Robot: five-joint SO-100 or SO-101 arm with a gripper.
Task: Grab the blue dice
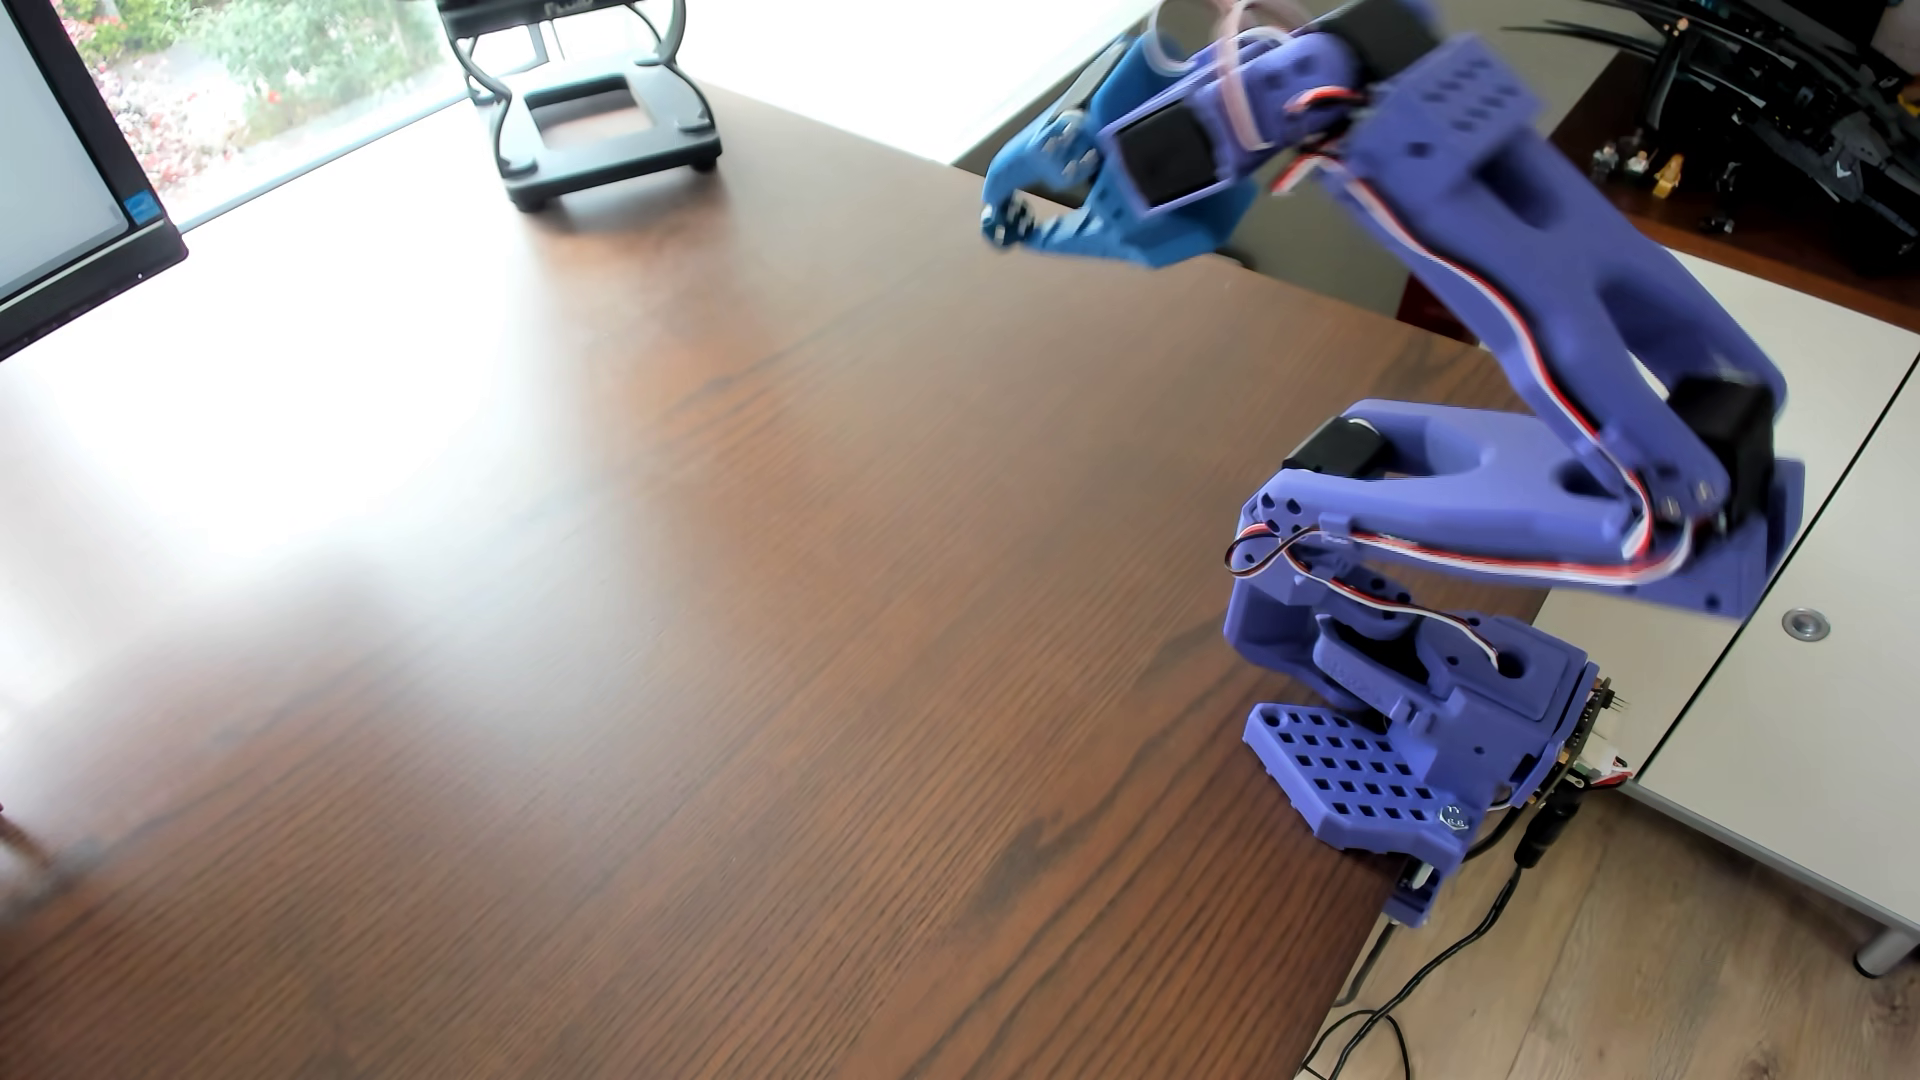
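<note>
Up high, the claw (1006, 231) pinches the dark, white-pipped blue dice (1006, 222).

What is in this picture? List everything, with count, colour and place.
table: one, brown wood, fills most of the view
monitor: one, black frame, left edge
stand: one, black, far end of the table
cabinet: one, white, right of the table
models: several, dark, top right
cables: a few, black, on the floor at lower right
blue dice: one, dark blue with white pips, apparently pinched at the fingertips above the table
arm: one, purple-blue, clamped to the table's right edge
fingers: two, blue, closed around the dice
</note>
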